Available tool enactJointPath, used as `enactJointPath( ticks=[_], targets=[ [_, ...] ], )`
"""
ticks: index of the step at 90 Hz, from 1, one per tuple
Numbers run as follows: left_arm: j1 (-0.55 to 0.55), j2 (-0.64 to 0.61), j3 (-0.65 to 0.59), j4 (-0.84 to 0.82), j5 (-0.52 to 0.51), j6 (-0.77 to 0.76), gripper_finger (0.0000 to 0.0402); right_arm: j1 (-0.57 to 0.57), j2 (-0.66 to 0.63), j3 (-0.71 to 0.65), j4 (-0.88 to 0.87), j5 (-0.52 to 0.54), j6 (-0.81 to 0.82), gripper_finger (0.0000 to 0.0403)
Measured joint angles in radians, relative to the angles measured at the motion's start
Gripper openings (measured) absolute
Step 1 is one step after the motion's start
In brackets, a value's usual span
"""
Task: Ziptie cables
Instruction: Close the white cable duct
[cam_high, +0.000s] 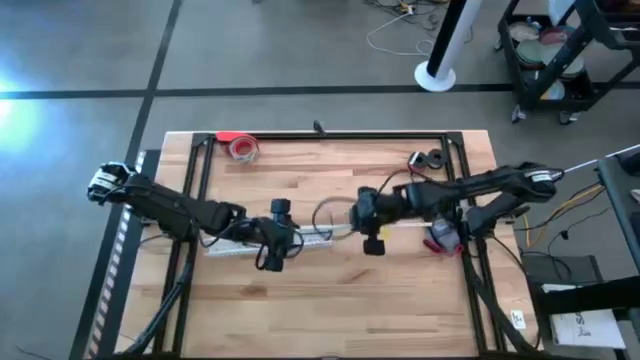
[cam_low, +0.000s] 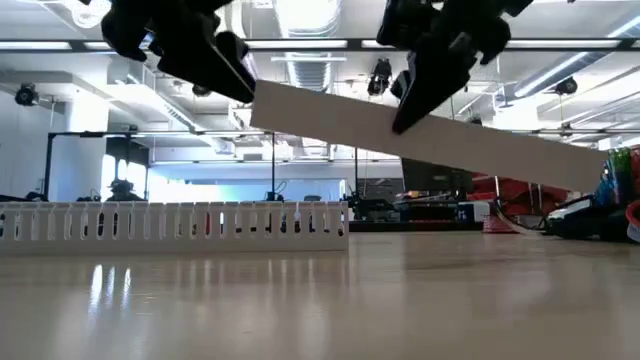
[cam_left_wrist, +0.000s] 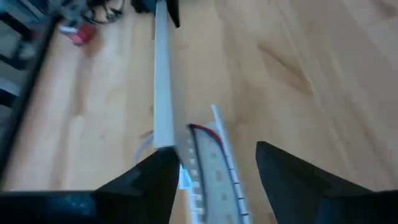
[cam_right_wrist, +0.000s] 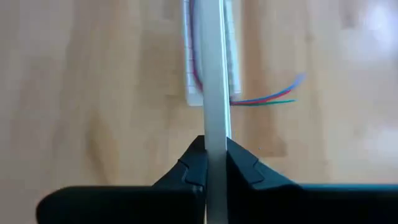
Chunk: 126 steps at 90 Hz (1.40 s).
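On the wooden table (cam_high: 330, 300) the left arm reaches in from the left edge, and the left gripper (cam_high: 283, 243) hangs over the middle of the board, just above the near end of a slotted white cable duct (cam_high: 268, 243) that lies flat on the wood. In the left wrist view its two dark fingers (cam_left_wrist: 152, 180) stand wide apart and hold nothing; the duct (cam_left_wrist: 214, 174) runs out between them, and a thin red wire of the cables (cam_left_wrist: 208, 132) shows lying along the duct's channel, below and between the fingers without touching either. A long white flat strip (cam_left_wrist: 163, 81) passes just beside the left finger and stretches away across the table toward the other arm. In the low view this strip (cam_low: 430, 140) is lifted off the table and slopes down to the right, above the duct's row of slots (cam_low: 180, 222). Farther right, the right gripper (cam_high: 357, 212) is clamped on the strip; the right wrist view shows both fingers (cam_right_wrist: 189, 171) pressed against its thin edge (cam_right_wrist: 214, 81). Beyond those closed fingers the cables (cam_right_wrist: 264, 98) trail out sideways from the duct's end (cam_right_wrist: 194, 93) as red, blue and green strands lying on the wood, well clear of the right gripper. A roll of red tape (cam_high: 243, 147) sits near the far left corner.
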Motion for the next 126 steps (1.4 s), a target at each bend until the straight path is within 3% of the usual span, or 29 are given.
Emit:
enactJointPath(
  ticks=[11, 34, 49, 83, 102, 126],
  targets=[
    [-0.001, 0.0, 0.015, -0.004, -0.055, 0.065, 0.0232, -0.049, 0.011, 0.0, 0.002, -0.123, 0.05, 0.0005],
    [0.004, 0.015, 0.018, -0.004, -0.092, 0.13, 0.0316, -0.079, 0.036, 0.001, 0.005, -0.195, 0.061, 0.0005],
    [0.012, 0.029, 0.016, 0.021, -0.126, 0.183, 0.0349, -0.106, 0.037, 0.0, 0.0, -0.218, 0.057, 0.0005],
    [0.061, 0.122, 0.06, 0.026, -0.16, 0.178, 0.0351, -0.12, 0.101, 0.038, -0.056, -0.254, 0.075, 0.0004],
    [0.061, 0.173, 0.086, 0.017, -0.284, 0.275, 0.0351, -0.124, 0.141, 0.077, -0.103, -0.315, 0.071, 0.0004],
    [0.052, 0.181, 0.121, -0.039, -0.328, 0.318, 0.0351, -0.134, 0.119, 0.085, -0.146, -0.334, 0.03, 0.0004]
  ],
)
